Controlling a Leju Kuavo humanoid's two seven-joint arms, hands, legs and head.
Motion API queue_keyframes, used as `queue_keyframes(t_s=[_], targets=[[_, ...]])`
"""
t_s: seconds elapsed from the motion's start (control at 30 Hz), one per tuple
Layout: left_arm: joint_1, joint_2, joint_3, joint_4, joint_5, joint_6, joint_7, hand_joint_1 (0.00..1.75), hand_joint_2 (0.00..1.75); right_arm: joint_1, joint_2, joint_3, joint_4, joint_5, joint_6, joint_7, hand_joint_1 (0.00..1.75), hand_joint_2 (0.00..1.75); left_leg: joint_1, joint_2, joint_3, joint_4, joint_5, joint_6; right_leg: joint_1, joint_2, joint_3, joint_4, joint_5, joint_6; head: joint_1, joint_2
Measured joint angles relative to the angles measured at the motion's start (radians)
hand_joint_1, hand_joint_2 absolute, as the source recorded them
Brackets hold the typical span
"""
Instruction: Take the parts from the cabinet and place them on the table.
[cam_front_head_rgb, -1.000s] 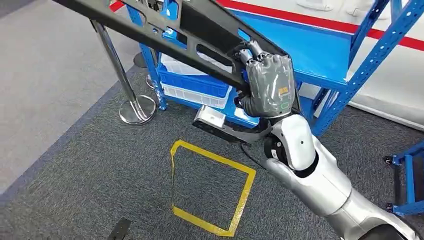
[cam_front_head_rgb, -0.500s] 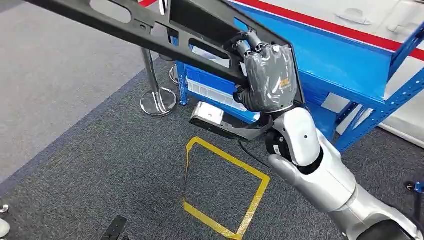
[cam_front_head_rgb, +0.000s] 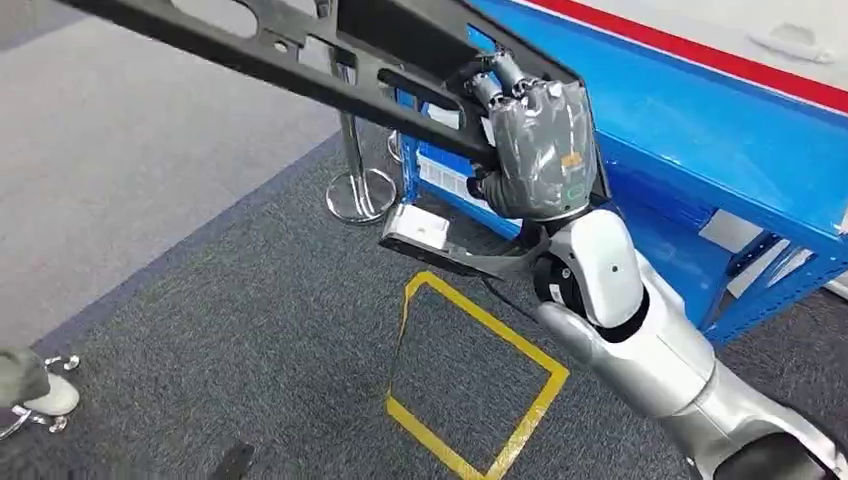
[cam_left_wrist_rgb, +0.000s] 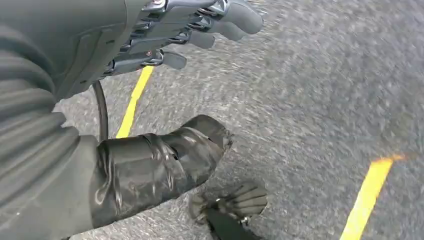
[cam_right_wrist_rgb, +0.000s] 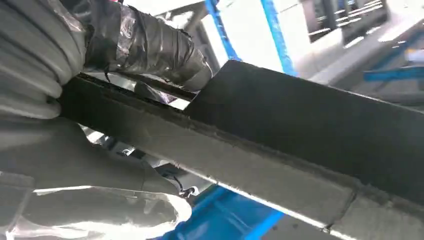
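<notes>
the right hand (cam_front_head_rgb: 535, 150) grips a long black part (cam_front_head_rgb: 300, 60), fingers curled over its upper edge near one end; the part stretches up and away toward the left, held in the air well above the floor. over the last second the whole view has swung: the blue cabinet (cam_front_head_rgb: 690, 150) and the yellow floor square (cam_front_head_rgb: 475, 385) slide rightward while the grip looks unchanged. this suggests the robot is turning away to carry the part to the table. the left hand (cam_left_wrist_rgb: 150, 100) hangs over the carpet, fingers apart, holding nothing.
</notes>
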Motion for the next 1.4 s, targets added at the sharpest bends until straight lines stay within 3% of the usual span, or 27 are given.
queue_keyframes(t_s=[0.07, 0.13, 0.17, 0.2, 0.23, 0.33, 0.37, 0.4, 0.47, 0.53, 0.57, 0.6, 0.67, 0.73, 0.83, 0.87, 0.9, 0.93, 1.0, 1.07, 1.1, 1.17, 1.2, 1.23, 1.27, 1.37, 1.4], targets=[[0.002, 0.0, 0.0, 0.0, 0.006, -0.002, -0.01, 0.0, 1.75, 0.0, 0.0, 0.0, 0.0, 0.008, 0.009, 0.005, 1.75, 1.75, 0.001, 0.005, -0.023, 0.045, 0.004, -0.003, 0.001, -0.025, 0.0, 0.001, -0.002, -0.001, 0.0, 0.0], [-0.002, 0.001, 0.001, 0.0, 0.013, 0.0, -0.025, 0.0, 1.75, -0.001, 0.0, 0.0, -0.002, 0.009, 0.019, 0.009, 1.75, 1.75, 0.001, 0.016, 0.048, -0.086, 0.079, 0.0, 0.002, -0.05, 0.004, 0.001, -0.006, 0.001, 0.0, 0.0], [-0.006, 0.002, 0.004, 0.0, 0.017, 0.002, -0.031, 0.0, 1.75, -0.003, 0.0, 0.0, -0.002, 0.007, 0.021, 0.011, 1.75, 1.75, 0.0, 0.036, 0.098, -0.173, 0.115, 0.005, 0.003, -0.06, 0.008, 0.002, -0.009, 0.004, 0.0, 0.0], [-0.013, 0.003, 0.008, 0.0, 0.022, 0.002, -0.037, 0.0, 1.75, -0.006, 0.001, 0.0, -0.002, 0.006, 0.021, 0.014, 1.75, 1.75, -0.01, 0.089, 0.128, -0.234, 0.111, 0.013, 0.007, -0.069, 0.011, 0.002, -0.012, 0.008, 0.0, 0.0], [-0.02, 0.005, 0.012, 0.0, 0.024, 0.003, -0.04, 0.0, 1.75, -0.01, 0.002, 0.0, -0.002, 0.006, 0.021, 0.017, 1.75, 1.75, -0.022, 0.09, 0.138, -0.249, 0.11, 0.025, 0.014, -0.077, 0.009, 0.006, -0.015, 0.014, 0.0, 0.0], [-0.027, 0.005, 0.018, 0.0, 0.024, 0.004, -0.042, 0.0, 1.75, -0.015, 0.009, 0.0, -0.002, 0.006, 0.025, 0.017, 1.75, 1.75, -0.022, 0.056, 0.13, -0.247, 0.111, 0.044, 0.017, -0.11, 0.018, -0.001, -0.018, 0.024, 0.004, 0.0], [-0.026, 0.005, 0.019, 0.0, 0.024, 0.005, -0.042, 0.0, 1.75, -0.017, 0.011, 0.0, -0.002, 0.006, 0.026, 0.017, 1.75, 1.75, -0.011, 0.047, 0.14, -0.26, 0.118, 0.054, 0.019, -0.111, 0.015, 0.001, -0.026, 0.03, 0.003, 0.0], [-0.025, 0.005, 0.019, 0.0, 0.024, 0.005, -0.043, 0.0, 1.75, -0.02, 0.011, 0.0, -0.002, 0.006, 0.026, 0.017, 1.75, 1.75, -0.011, 0.036, 0.142, -0.265, 0.12, 0.058, 0.01, -0.056, 0.01, 0.025, -0.044, 0.035, 0.006, 0.0], [-0.032, 0.005, 0.021, 0.0, 0.024, 0.005, -0.042, 0.0, 1.75, -0.026, 0.011, 0.0, -0.002, 0.006, 0.026, 0.017, 1.75, 1.75, -0.008, 0.016, 0.14, -0.265, 0.123, 0.067, 0.009, -0.002, -0.049, 0.158, -0.117, 0.035, 0.009, 0.0], [-0.035, 0.005, 0.023, 0.0, 0.024, 0.005, -0.043, 0.0, 1.75, -0.021, 0.011, 0.0, 0.0, 0.006, 0.025, 0.017, 1.75, 1.75, -0.008, -0.011, 0.139, -0.263, 0.123, 0.067, 0.009, 0.008, -0.117, 0.292, -0.158, 0.039, 0.008, 0.0], [-0.033, 0.005, 0.023, 0.0, 0.025, 0.006, -0.042, 0.0, 1.75, -0.02, 0.011, 0.0, 0.002, 0.006, 0.024, 0.017, 1.75, 1.75, -0.008, -0.023, 0.139, -0.261, 0.122, 0.067, 0.007, 0.009, -0.128, 0.303, -0.145, 0.04, 0.009, 0.0], [-0.031, 0.005, 0.024, 0.0, 0.028, 0.008, -0.042, 0.0, 1.75, -0.02, 0.011, 0.0, 0.002, 0.004, 0.021, 0.019, 1.75, 1.75, -0.008, -0.037, 0.139, -0.258, 0.122, 0.067, 0.004, 0.01, -0.117, 0.267, -0.109, 0.041, 0.009, 0.0], [-0.026, 0.005, 0.026, 0.0, 0.036, 0.018, -0.052, 0.0, 1.75, -0.022, 0.01, 0.0, 0.002, -0.008, 0.014, 0.026, 1.75, 1.75, -0.005, -0.063, 0.139, -0.248, 0.117, 0.061, -0.004, 0.025, -0.05, 0.105, -0.01, 0.043, 0.008, 0.0], [-0.02, 0.005, 0.033, 0.0, 0.049, 0.026, -0.073, 0.0, 1.75, -0.02, -0.002, -0.001, 0.001, -0.025, 0.007, 0.033, 1.75, 1.75, -0.008, -0.084, 0.125, -0.232, 0.112, 0.049, -0.011, 0.097, -0.017, 0.024, -0.005, 0.042, 0.008, 0.0], [0.0, 0.005, 0.047, 0.002, 0.073, 0.015, -0.079, 0.0, 1.75, -0.012, -0.011, -0.009, 0.0, -0.033, -0.003, 0.035, 1.75, 1.75, 0.004, -0.111, 0.114, -0.241, 0.125, 0.029, 0.0, 0.075, -0.016, 0.024, -0.008, 0.032, 0.008, 0.0], [0.011, 0.009, 0.049, 0.005, 0.078, 0.011, -0.079, 0.0, 1.75, -0.011, -0.017, -0.014, 0.0, -0.033, -0.003, 0.035, 1.75, 1.75, 0.002, -0.118, 0.11, -0.241, 0.126, 0.022, -0.013, 0.061, -0.012, 0.014, -0.001, 0.022, 0.009, 0.0], [0.019, 0.005, 0.049, 0.005, 0.077, 0.003, -0.078, 0.0, 1.75, -0.01, -0.018, -0.017, 0.0, -0.033, -0.002, 0.036, 1.75, 1.75, -0.002, -0.064, 0.104, -0.226, 0.113, 0.018, -0.013, 0.052, -0.008, 0.009, 0.002, 0.017, 0.004, 0.0], [0.018, 0.006, 0.05, 0.005, 0.077, -0.004, -0.077, 0.0, 1.75, -0.01, -0.019, -0.018, -0.002, -0.032, -0.002, 0.039, 1.75, 1.75, -0.003, -0.024, 0.084, -0.181, 0.084, 0.012, -0.012, 0.042, -0.008, 0.008, 0.003, 0.011, -0.008, 0.0], [0.013, 0.009, 0.051, 0.006, 0.073, -0.011, -0.08, 0.0, 1.75, -0.004, -0.022, -0.019, -0.002, -0.03, -0.002, 0.039, 1.75, 1.75, 0.002, 0.001, 0.015, -0.035, 0.018, 0.004, -0.007, 0.017, -0.007, 0.009, 0.0, 0.006, -0.008, 0.0], [0.012, 0.01, 0.051, 0.006, 0.066, -0.016, -0.1, 0.0, 1.75, 0.011, -0.025, -0.019, -0.002, -0.027, -0.002, 0.039, 1.75, 1.75, 0.002, 0.007, -0.025, 0.048, 0.002, 0.0, -0.005, -0.008, -0.007, 0.009, -0.001, 0.005, -0.008, 0.0], [0.012, 0.01, 0.051, 0.006, 0.061, -0.017, -0.108, 0.0, 1.75, 0.018, -0.027, -0.019, -0.005, -0.027, -0.002, 0.04, 1.75, 1.75, 0.003, 0.008, -0.01, 0.019, 0.025, 0.001, -0.005, -0.02, -0.007, 0.01, -0.002, 0.006, -0.009, 0.0], [0.007, 0.011, 0.051, 0.006, 0.051, -0.016, -0.131, 0.0, 1.75, 0.034, -0.036, -0.022, -0.026, -0.029, -0.002, 0.051, 1.75, 1.75, 0.002, 0.019, 0.072, -0.129, 0.097, 0.007, -0.004, -0.041, -0.004, 0.01, -0.005, 0.009, -0.009, 0.0], [0.0, 0.011, 0.051, 0.006, 0.044, -0.014, -0.143, 0.0, 1.75, 0.044, -0.044, -0.03, -0.043, -0.033, -0.003, 0.058, 1.75, 1.75, -0.002, 0.048, 0.121, -0.215, 0.12, 0.014, -0.003, -0.052, 0.0, 0.01, -0.008, 0.013, -0.009, 0.0], [-0.009, 0.01, 0.051, 0.006, 0.04, -0.014, -0.148, 0.0, 1.75, 0.052, -0.051, -0.041, -0.052, -0.037, -0.003, 0.059, 1.75, 1.75, -0.019, 0.08, 0.136, -0.237, 0.099, 0.024, 0.005, -0.063, -0.002, 0.01, -0.011, 0.018, -0.009, 0.0], [-0.02, 0.01, 0.051, 0.006, 0.035, -0.014, -0.152, 0.0, 1.75, 0.057, -0.057, -0.051, -0.054, -0.044, -0.006, 0.058, 1.75, 1.75, -0.018, 0.059, 0.131, -0.24, 0.106, 0.035, 0.005, -0.072, -0.002, 0.01, -0.012, 0.022, -0.005, 0.0], [-0.026, 0.01, 0.051, 0.006, 0.034, -0.014, -0.152, 0.0, 1.75, 0.074, -0.065, -0.069, -0.06, -0.05, -0.01, 0.052, 1.75, 1.75, -0.019, 0.032, 0.131, -0.247, 0.109, 0.051, 0.01, -0.095, 0.01, 0.003, -0.014, 0.04, -0.006, 0.0], [-0.024, 0.008, 0.051, 0.006, 0.032, -0.015, -0.152, 0.0, 1.75, 0.076, -0.07, -0.074, -0.061, -0.05, -0.01, 0.052, 1.75, 1.75, -0.01, 0.026, 0.139, -0.257, 0.114, 0.059, 0.001, -0.066, 0.006, 0.013, -0.024, 0.046, -0.005, 0.0]])
